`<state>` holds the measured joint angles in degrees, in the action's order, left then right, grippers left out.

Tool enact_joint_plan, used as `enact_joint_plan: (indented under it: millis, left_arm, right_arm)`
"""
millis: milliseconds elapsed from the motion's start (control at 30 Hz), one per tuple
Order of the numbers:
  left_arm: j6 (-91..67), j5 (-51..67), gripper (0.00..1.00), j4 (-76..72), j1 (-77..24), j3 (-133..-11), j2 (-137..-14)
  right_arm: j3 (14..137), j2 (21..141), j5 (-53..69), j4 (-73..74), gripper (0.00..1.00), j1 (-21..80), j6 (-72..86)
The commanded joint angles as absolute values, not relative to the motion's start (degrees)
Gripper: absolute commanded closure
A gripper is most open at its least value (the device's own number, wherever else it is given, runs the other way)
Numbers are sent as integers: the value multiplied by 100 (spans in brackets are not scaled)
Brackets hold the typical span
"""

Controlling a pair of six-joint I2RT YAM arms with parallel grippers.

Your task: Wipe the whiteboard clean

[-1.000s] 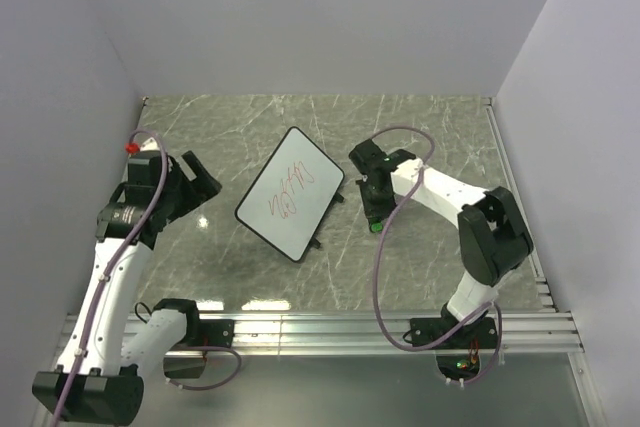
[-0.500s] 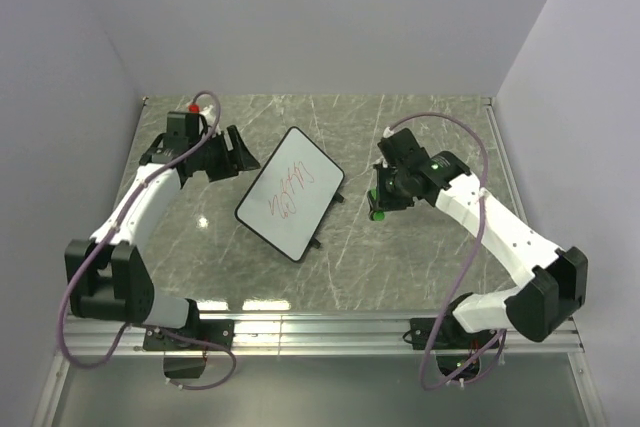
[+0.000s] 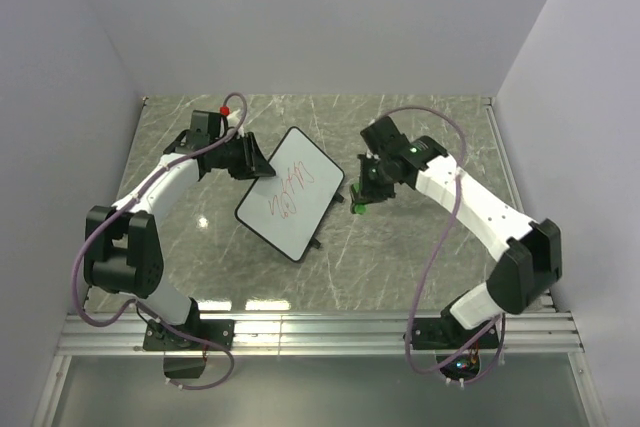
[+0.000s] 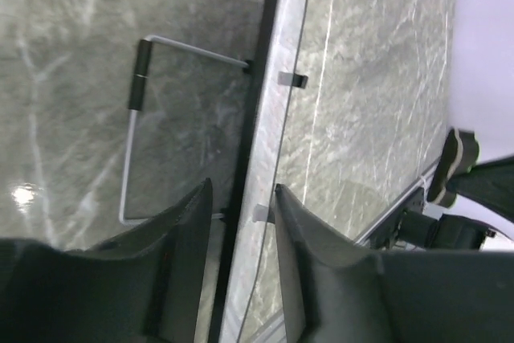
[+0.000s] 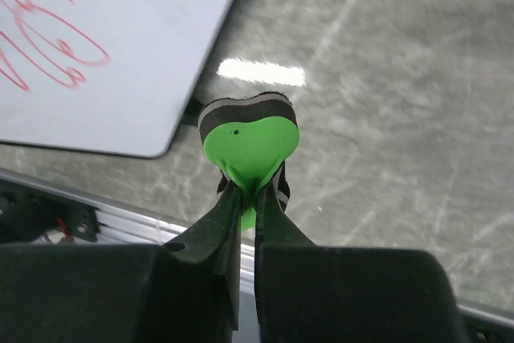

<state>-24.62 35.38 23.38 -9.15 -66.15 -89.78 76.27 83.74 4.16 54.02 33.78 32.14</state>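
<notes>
- The whiteboard (image 3: 291,193) stands near the middle of the bench (image 3: 430,257), turned diagonally and propped on a wire stand (image 4: 132,142) behind it. The red scribbles (image 3: 287,194) are all on it, so nothing is wiped yet.
- Your left jaws are at the board's upper-left edge, one on each side of the black frame. They are partly spread. In the left wrist view a thin gap shows on the stand side, so I judge that the edge is not pinched yet.
- I think they are placed there to steady the board. It looks light, and on its stand it could slide or tip under rubbing.
- Your right jaws are pressed together on the green eraser (image 5: 249,138), hard enough that the foam bulges like a heart. The dark layer is at the far end, free to meet the board.
- The eraser hangs just beside the board's right corner and does not touch it.
- My advice: close the left side on the frame first, then bring the eraser over the scribbles.
</notes>
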Motion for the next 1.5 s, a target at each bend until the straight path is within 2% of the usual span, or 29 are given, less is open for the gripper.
enact_joint_plan:
  millis: [0,67,100,200,600,867,1100,1267,1467]
  left_arm:
    - [-2329,3648,67,2171,-993,-6750,-8973]
    - [-2364,3516,78,2249,-993,-6741,-8982]
    - [-2382,3411,89,2267,-993,-6733,-8974]
    - [-2443,3226,100,2294,-1002,-6619,-8877]
    - [-2452,2646,100,2470,-1081,-6135,-8605]
    - [-2452,2531,100,2522,-1107,-6082,-8490]
    - [-2408,2452,100,2593,-1151,-6126,-8534]
    - [-2382,2382,100,2645,-1178,-6214,-8604]
    - [-2355,2312,100,2619,-1187,-6249,-8649]
  right_arm:
    - [8322,8866,501,5150,100,3515,3305]
    - [8744,9139,571,5124,100,3603,3331]
    - [8884,9402,693,5046,100,3630,3348]
    - [9456,9964,1201,4669,100,3717,3515]
    - [12154,12418,1854,4026,100,4087,4639]
    - [11277,12446,1548,3709,100,4096,4887]
    - [9390,12147,1415,3279,100,3955,4799]
    - [9203,12278,879,4111,100,3946,4519]
    - [8912,12190,642,4429,100,3946,4386]
